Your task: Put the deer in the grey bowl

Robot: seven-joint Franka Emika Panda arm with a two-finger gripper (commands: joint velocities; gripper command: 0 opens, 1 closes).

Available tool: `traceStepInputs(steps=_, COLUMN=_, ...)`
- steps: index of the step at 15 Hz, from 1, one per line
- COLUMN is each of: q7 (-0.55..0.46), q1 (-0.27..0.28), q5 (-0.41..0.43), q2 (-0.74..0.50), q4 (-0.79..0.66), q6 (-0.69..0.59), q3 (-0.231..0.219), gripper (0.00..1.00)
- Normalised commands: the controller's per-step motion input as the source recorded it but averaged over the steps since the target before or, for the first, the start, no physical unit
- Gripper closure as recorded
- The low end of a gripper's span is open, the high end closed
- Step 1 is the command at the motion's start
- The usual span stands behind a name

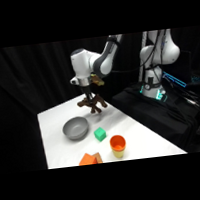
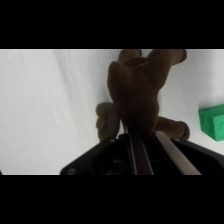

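White table [image 1: 137, 134]: gripper [image 1: 91, 100] clamps fuzzy brown deer [image 2: 137, 92].

White arm [image 1: 103, 57] reaches in from upper right; wrist pointing down; jaws clamped on deer [image 1: 92, 104], lifted off surface.

White table [image 1: 142, 138], black curtain bkgd [image 1: 30, 80].

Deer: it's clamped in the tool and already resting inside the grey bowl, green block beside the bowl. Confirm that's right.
Not quite. The deer is clamped in the tool, but it hangs above the table behind the grey bowl, not inside it; the side view shows the bowl empty. The green block does sit beside the bowl.
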Motion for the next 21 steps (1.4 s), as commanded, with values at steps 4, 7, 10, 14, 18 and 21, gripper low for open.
traceStepInputs(steps=4, q7=0.07, q1=0.072, q5=-0.048, q2=0.11, q4=0.54, q6=-0.34, q3=0.075, gripper=0.92)
traceStepInputs(steps=7, q7=0.03, q1=0.024, q5=-0.016, q2=0.33, q4=0.63, q6=-0.23, q3=0.04, gripper=0.92)
traceStepInputs(steps=10, q7=-0.04, q1=-0.009, q5=0.052, q2=0.46, q4=0.66, q6=-0.15, q3=0.035, gripper=0.92)
traceStepInputs(steps=14, q7=-0.06, q1=-0.01, q5=0.077, q2=0.49, q4=0.65, q6=-0.15, q3=0.042, gripper=0.92)
traceStepInputs(steps=18, q7=-0.09, q1=-0.021, q5=0.076, q2=0.4, q4=0.55, q6=-0.12, q3=0.034, gripper=0.59)
traceStepInputs(steps=21, q7=-0.13, q1=-0.058, q5=0.077, q2=0.28, q4=0.4, q6=-0.08, q3=0.017, gripper=0.36)
